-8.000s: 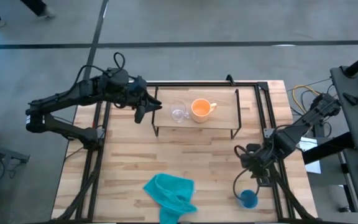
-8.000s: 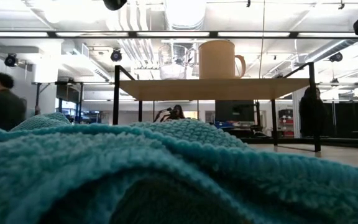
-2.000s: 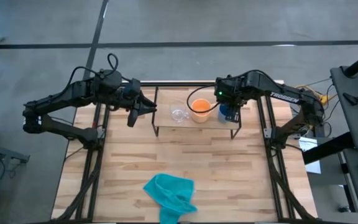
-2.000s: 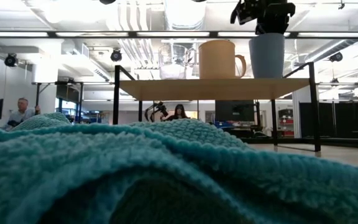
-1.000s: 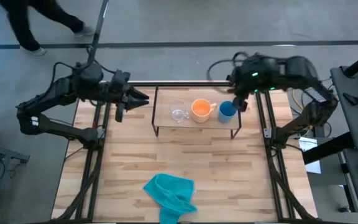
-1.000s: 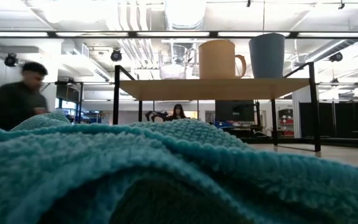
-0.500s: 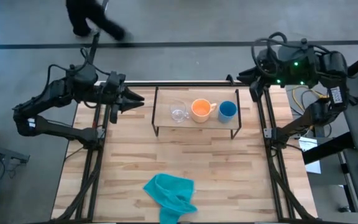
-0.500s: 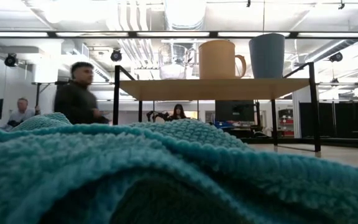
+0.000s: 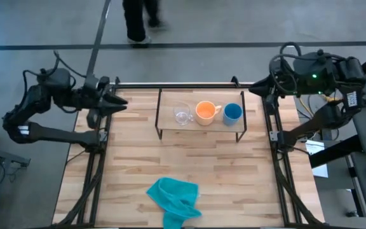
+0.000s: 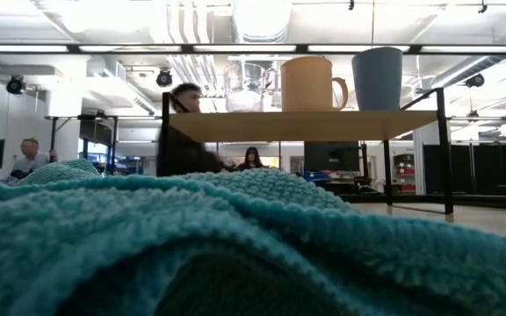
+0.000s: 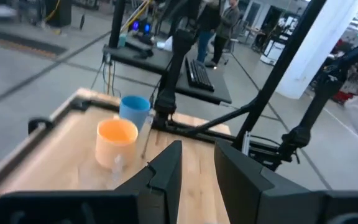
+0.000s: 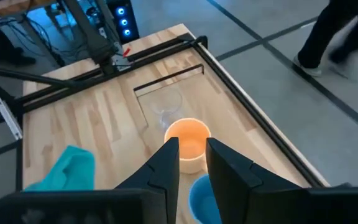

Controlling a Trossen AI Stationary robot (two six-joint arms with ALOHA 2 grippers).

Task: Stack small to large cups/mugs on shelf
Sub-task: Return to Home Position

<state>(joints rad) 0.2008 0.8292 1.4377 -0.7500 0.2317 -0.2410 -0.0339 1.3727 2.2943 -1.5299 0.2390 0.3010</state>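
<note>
Three vessels stand upright in a row on the shelf (image 9: 170, 127), resting on their bases: the clear glass cup (image 9: 182, 116) on the left, the orange mug (image 9: 204, 112) in the middle with its handle toward the blue cup (image 9: 232, 112) on the right. The low view shows the same row: glass cup (image 10: 246, 86), orange mug (image 10: 310, 83), blue cup (image 10: 378, 78), shelf (image 10: 306, 125). My left gripper (image 9: 116, 103) is open, off the shelf's left end near the table's left edge. My right gripper (image 9: 254, 87) is open at the table's far right corner.
A crumpled teal cloth (image 9: 173, 198) lies by the near edge and fills the lower half of the low view (image 10: 235, 246). Black frame rails (image 9: 94, 172) run along both table sides. A person (image 9: 137, 19) walks on the floor beyond the far edge.
My right gripper has drawn back from the blue cup toward the table's far right corner. My left gripper has pulled away from the shelf toward the table's left edge. The glass cup and orange mug have stayed where they stood; the blue cup has been set on the shelf's right end. A person has walked past behind the table.
</note>
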